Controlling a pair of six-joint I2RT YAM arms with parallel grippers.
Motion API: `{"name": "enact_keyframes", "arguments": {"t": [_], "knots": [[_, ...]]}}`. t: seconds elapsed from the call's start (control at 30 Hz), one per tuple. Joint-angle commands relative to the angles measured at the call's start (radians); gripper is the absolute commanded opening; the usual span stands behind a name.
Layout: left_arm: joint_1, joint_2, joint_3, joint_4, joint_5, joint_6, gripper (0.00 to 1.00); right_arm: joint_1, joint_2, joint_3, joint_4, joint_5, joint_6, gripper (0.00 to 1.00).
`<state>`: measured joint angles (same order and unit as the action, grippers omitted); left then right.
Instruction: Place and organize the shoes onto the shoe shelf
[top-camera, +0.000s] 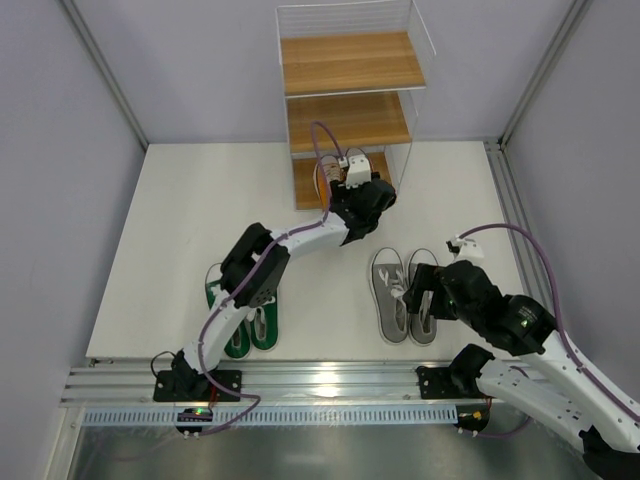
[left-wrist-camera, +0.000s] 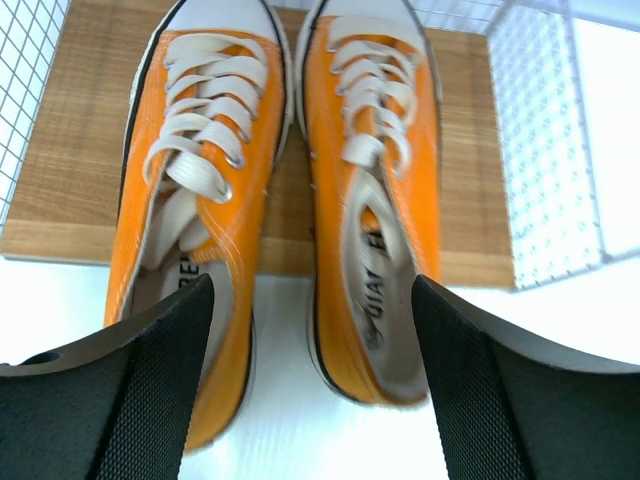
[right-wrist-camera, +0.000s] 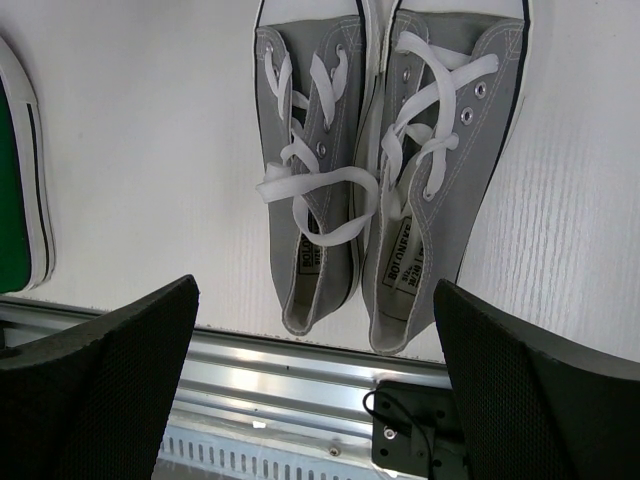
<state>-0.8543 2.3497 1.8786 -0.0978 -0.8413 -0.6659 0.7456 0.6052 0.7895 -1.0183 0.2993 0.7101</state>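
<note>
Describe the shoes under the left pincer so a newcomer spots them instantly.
Find the three-tier wooden shoe shelf at the table's far edge. On its lowest board, below the left pincer, sit orange canvas sneakers. Unlike it, the green pair and grey pair lie off the shelf.

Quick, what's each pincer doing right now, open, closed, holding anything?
Left pincer: open, straddling the heels of the orange shoes, gripping nothing.
Right pincer: open, above the grey shoes, holding nothing.

The white tabletop (top-camera: 180, 230) carries the shoe shelf (top-camera: 350, 65) at its far edge. Green shoes (top-camera: 250, 325) and grey shoes (top-camera: 403, 295) lie towards its near edge. Orange shoes (left-wrist-camera: 210, 150) rest on the shelf's lowest board.
</note>
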Motion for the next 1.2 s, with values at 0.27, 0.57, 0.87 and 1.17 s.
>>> {"name": "enact_keyframes", "arguments": {"t": [0.27, 0.57, 0.87, 1.17], "knots": [[-0.049, -0.2, -0.079, 0.118, -0.104, 0.12, 0.81, -0.002, -0.013, 0.008, 0.027, -0.002, 0.017, 1.0], [-0.002, -0.596, -0.444, -0.21, 0.288, 0.0, 0.0, -0.052, 0.273, 0.202, 0.139, 0.092, -0.053, 0.24], [0.274, -0.892, -0.676, -0.249, 0.545, -0.081, 0.0, -0.585, 0.613, 0.353, 0.479, -0.352, -0.097, 0.04], [0.705, -0.717, -0.666, -0.046, 1.097, -0.294, 0.0, -0.822, 0.963, 0.488, 0.814, -0.692, 0.063, 0.04]]}}
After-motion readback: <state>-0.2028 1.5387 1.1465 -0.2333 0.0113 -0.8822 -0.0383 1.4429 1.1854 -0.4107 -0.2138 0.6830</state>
